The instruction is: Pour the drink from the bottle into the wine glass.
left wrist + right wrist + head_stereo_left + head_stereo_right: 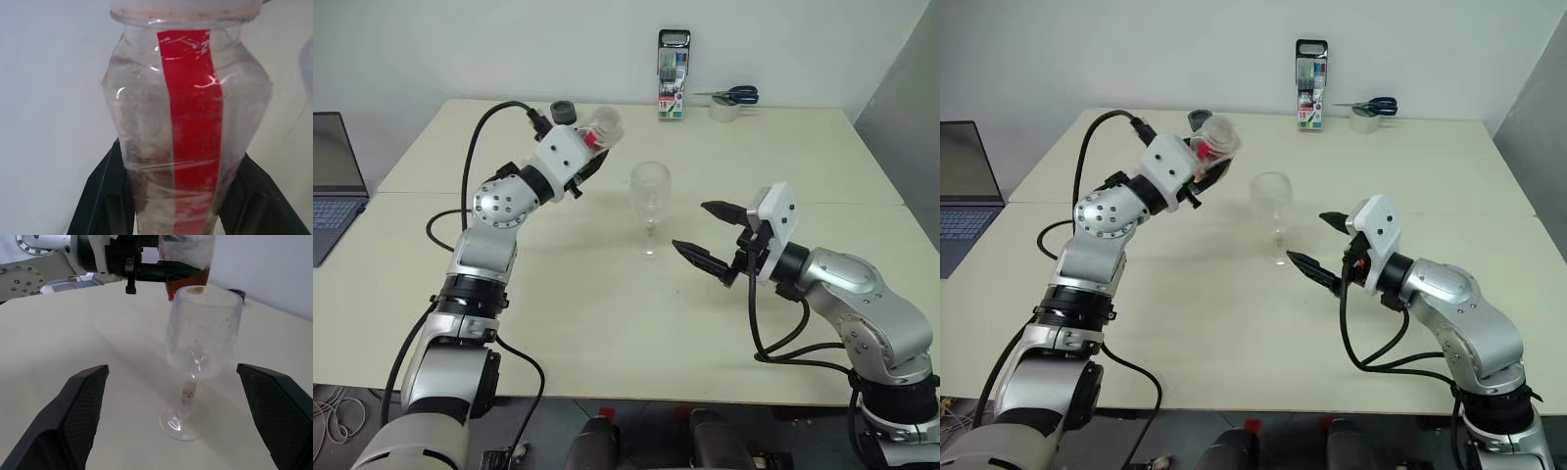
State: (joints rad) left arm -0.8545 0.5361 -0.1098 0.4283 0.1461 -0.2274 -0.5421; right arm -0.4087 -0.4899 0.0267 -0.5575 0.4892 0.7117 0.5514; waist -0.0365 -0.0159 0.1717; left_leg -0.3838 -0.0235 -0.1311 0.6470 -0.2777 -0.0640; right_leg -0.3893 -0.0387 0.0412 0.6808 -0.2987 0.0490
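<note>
Left pincer (592, 157): pressed tight on the bottle (600, 129), its black fingers (105, 196) clamping both sides of the clear plastic body. The bottle was held in the air above the counter (607, 313), tilted, beside and slightly above the wine glass (650, 196) on the robot's left. A red label strip (193, 122) ran along the bottle's side. The drink (186, 281), amber-brown, was pooled in the bottle's low end.

Right pincer (707, 237): spread wide, holding nothing, raised well above the counter on the robot's right of the wine glass and apart from it; its two fingers (80, 406) pointed toward the stem (188, 394) and flanked it.

Wine glass: upright on its round foot near the middle of the counter, between the two pincers; the bowl looked clear.

Along the counter's far edge: a tall marker pack (674, 73) standing upright; toward the far right corner, a roll of tape (723, 110) with blue-handled scissors (736, 95) resting on it.

Past the counter's left edge: an open laptop (335, 181).
</note>
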